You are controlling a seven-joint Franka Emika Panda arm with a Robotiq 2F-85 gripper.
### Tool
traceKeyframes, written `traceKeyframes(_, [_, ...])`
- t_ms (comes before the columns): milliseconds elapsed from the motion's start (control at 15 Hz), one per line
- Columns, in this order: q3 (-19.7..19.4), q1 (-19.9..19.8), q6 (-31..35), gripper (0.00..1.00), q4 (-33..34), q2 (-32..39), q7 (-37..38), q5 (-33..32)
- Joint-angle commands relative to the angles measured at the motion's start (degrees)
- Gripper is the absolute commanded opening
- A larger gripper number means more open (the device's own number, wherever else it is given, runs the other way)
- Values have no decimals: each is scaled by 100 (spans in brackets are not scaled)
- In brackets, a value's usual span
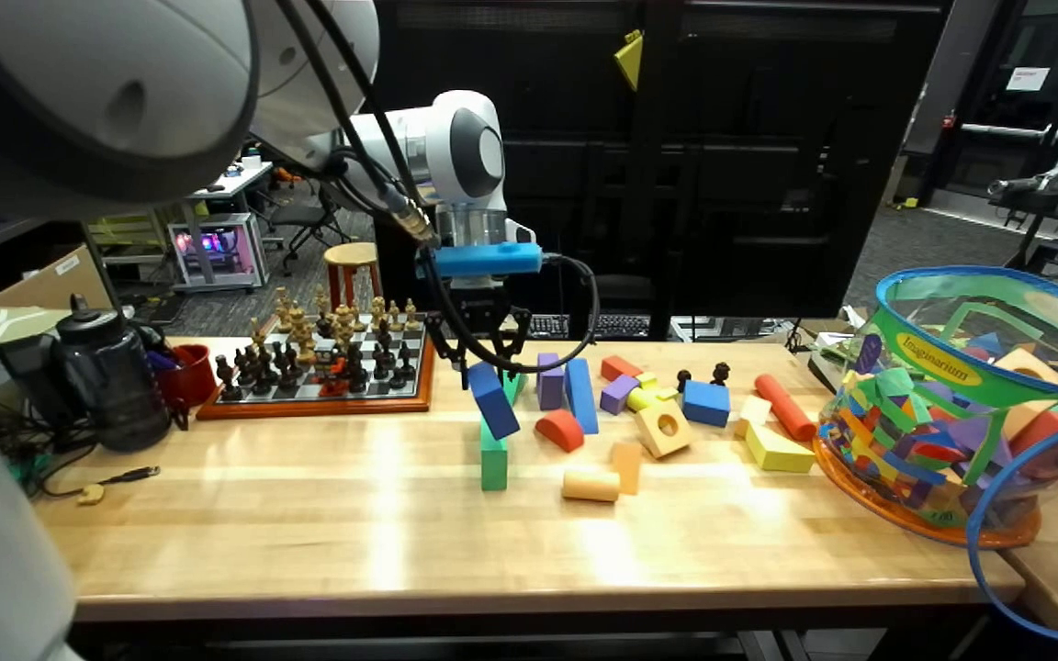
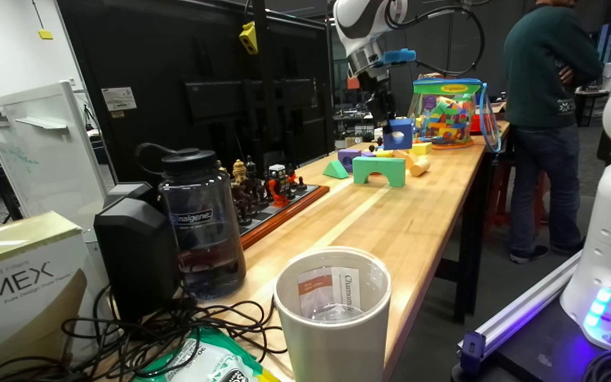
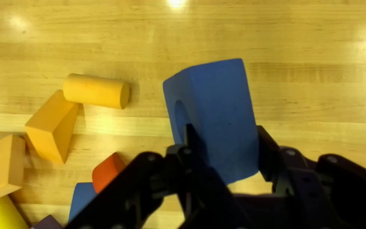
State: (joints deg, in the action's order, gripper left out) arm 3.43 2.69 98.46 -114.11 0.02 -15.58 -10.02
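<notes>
My gripper (image 3: 225, 128) is shut on a blue block with a round hole (image 3: 224, 105); one dark finger lies over the holed face, the other against the opposite side. In both exterior views this blue block (image 1: 493, 401) (image 2: 402, 126) hangs tilted above the table. Close by in the exterior views stands a green arch block (image 1: 493, 466) (image 2: 378, 162), which does not show in the wrist view. To the left in the wrist view lie an orange cylinder (image 3: 95, 91) and an orange wedge (image 3: 52, 125). A red half-round block (image 3: 106, 171) is partly behind the gripper.
More blocks are scattered on the table, among them a red cylinder (image 1: 784, 407) and a yellow block (image 1: 779, 450). A clear bag of blocks (image 1: 938, 441) stands at one end. A chess board (image 1: 318, 408), a water bottle (image 2: 202, 228) and a white cup (image 2: 332, 339) are toward the other.
</notes>
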Motion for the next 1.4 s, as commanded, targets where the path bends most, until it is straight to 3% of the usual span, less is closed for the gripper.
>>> traceKeyframes(0, [-35,-8,26,19,42,-26,-511,134])
traceKeyframes(200, [-79,-41,-43,19,101,12,-699,273])
traceKeyframes(733, [-253,-198,-55,19,347,189,-256,1041])
traceKeyframes(1333, [-328,-330,-90,19,577,449,-225,1429])
